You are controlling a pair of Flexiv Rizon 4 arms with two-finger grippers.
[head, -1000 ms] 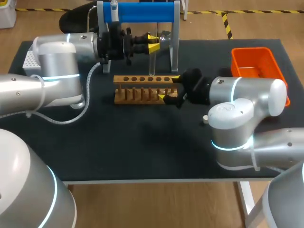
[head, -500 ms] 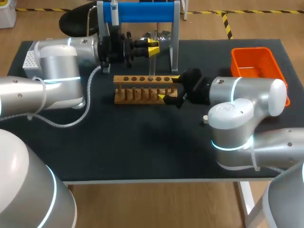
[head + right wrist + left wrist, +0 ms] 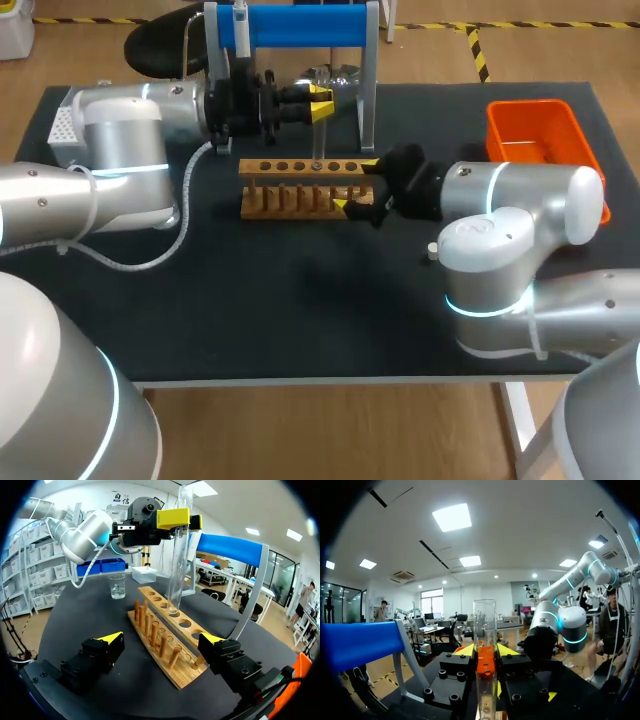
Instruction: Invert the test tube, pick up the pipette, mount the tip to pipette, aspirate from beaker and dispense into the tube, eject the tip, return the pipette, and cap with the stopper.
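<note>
Shifted slightly since a second ago, my left gripper [image 3: 320, 100] pinches the test tube [image 3: 178, 555] upright, its foot seemingly entering the wooden rack [image 3: 300, 190] mid-surface, my right gripper [image 3: 358, 185] spread around the rack's end, so I judge the inversion nearly finished.

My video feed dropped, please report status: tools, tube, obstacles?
Left tool shut on clear glass test tube, upright, lower end at a hole of the brown wooden rack. Right tool open, astride rack's end. Nothing in the way.
</note>
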